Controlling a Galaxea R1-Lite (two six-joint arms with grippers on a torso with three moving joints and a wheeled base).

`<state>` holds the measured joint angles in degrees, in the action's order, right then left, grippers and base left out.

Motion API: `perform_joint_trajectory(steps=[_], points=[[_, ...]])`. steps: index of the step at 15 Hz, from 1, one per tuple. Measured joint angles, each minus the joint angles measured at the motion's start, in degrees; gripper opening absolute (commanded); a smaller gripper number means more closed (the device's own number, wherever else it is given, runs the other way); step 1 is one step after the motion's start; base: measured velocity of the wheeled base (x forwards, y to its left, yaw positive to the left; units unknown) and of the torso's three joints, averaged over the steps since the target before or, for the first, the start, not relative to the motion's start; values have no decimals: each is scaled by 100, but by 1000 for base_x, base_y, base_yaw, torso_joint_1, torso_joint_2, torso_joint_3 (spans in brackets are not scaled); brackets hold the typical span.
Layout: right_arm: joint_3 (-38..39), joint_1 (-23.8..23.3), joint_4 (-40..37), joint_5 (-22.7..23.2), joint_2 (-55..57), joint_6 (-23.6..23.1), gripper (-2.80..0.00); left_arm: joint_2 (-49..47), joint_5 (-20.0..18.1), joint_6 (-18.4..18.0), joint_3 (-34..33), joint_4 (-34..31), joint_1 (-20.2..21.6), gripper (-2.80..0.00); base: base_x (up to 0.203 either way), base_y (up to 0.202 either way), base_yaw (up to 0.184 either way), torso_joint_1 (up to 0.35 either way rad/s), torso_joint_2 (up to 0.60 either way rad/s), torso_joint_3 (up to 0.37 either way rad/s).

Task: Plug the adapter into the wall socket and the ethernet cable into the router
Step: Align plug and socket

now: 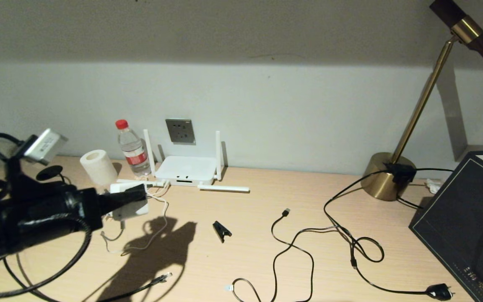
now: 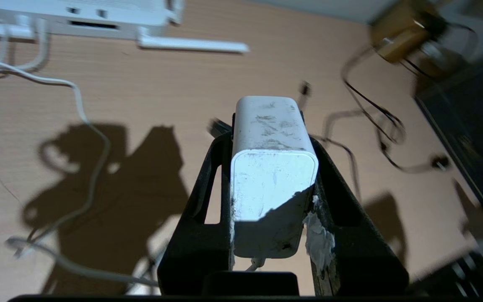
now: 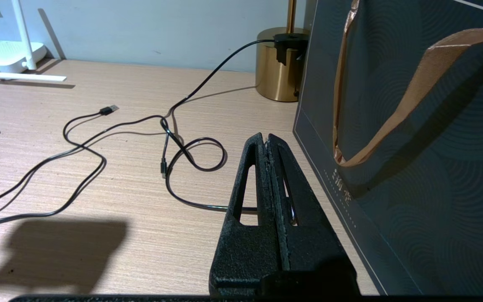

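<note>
My left gripper (image 1: 134,201) is shut on the white adapter (image 1: 130,206) and holds it above the desk, just in front of the router's left end. In the left wrist view the adapter (image 2: 271,167) sits squeezed between both black fingers, its thin white cord (image 2: 86,121) trailing over the desk. The grey wall socket (image 1: 180,131) is on the wall behind the white router (image 1: 186,170). The ethernet cable (image 1: 157,280) lies at the desk's front edge, clear connector pointing right. My right gripper (image 3: 265,136) is shut and empty, low over the desk beside a dark bag.
A water bottle (image 1: 132,149) and a paper roll (image 1: 97,167) stand left of the router. A black clip (image 1: 221,230), a thin USB cable (image 1: 285,212) and a cord with a black mains plug (image 1: 438,290) lie mid-desk. A brass lamp base (image 1: 386,180) and the dark bag (image 1: 468,222) stand at the right.
</note>
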<state>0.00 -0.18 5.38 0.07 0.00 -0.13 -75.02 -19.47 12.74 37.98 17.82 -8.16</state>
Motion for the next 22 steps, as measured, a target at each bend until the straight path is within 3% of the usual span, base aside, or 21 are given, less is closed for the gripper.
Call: perform_joint_trajectory(steps=[4, 7, 11, 16, 22], points=[[0, 0, 2, -2, 0, 0, -280, -1999, 1096, -40, 155, 2659, 7, -280, 0, 0, 0, 0, 0, 0], [0, 0, 2, 0, 0, 2, -280, -3180, 1614, -313, 1039, 4019, 69, -280, 0, 0, 0, 0, 0, 0], [0, 0, 0, -3, 0, 2, -280, -4207, 1785, -992, 1916, 4416, 30, -280, 0, 0, 0, 0, 0, 0], [0, 0, 2, 0, 0, -5, -280, -4736, 1895, -1244, 1902, 5236, -35, -280, 0, 0, 0, 0, 0, 0], [0, 0, 2, 0, 0, 0, -280, -4885, 1878, -1269, 1769, 5918, -91, -280, 0, 0, 0, 0, 0, 0]])
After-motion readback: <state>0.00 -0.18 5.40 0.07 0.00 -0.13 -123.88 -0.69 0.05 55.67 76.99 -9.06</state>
